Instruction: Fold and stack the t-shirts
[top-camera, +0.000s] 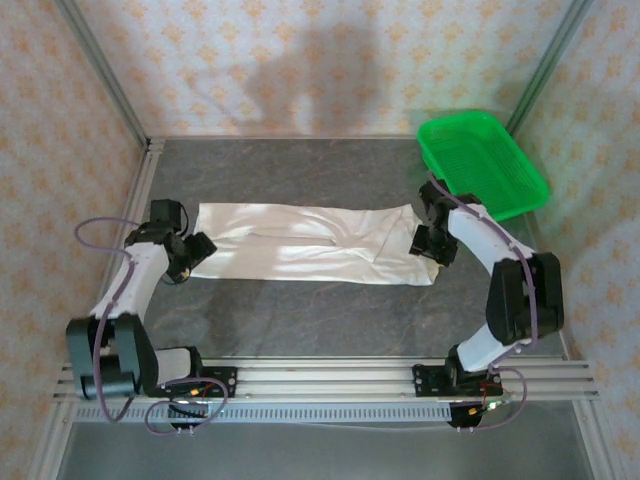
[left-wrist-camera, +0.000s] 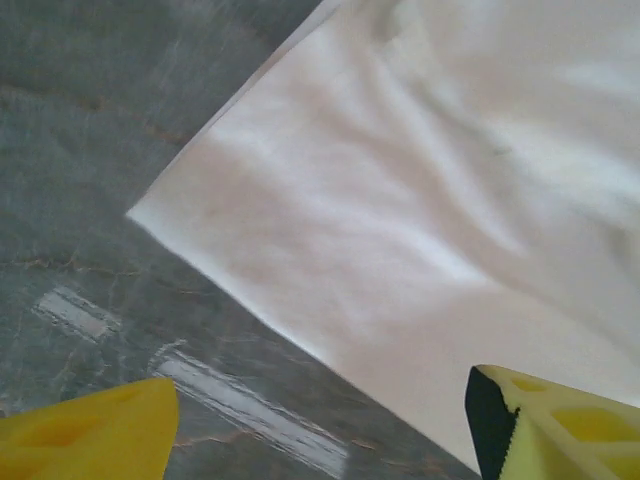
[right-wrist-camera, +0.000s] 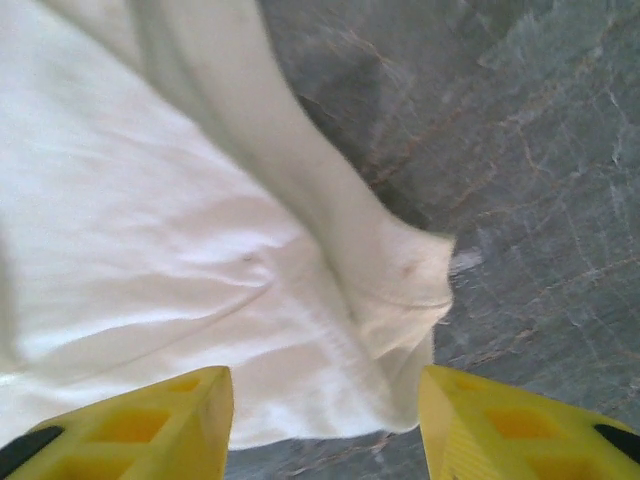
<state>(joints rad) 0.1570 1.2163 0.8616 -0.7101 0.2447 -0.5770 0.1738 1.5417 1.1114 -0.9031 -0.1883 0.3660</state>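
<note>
Both stand open-jawed — left gripper (top-camera: 192, 256) and right gripper (top-camera: 430, 242) over opposite ends of the white t-shirt (top-camera: 310, 243), a long band across the table (top-camera: 300, 320) — seemingly set for the next fold.

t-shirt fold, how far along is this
Done: the t-shirt lies on the table, apparently folded into a long narrow band. In hand: the left gripper and right gripper sit at its two ends with fingers open, holding nothing. Left: folding the band shorter and stacking it; no finished stack is visible.
</note>
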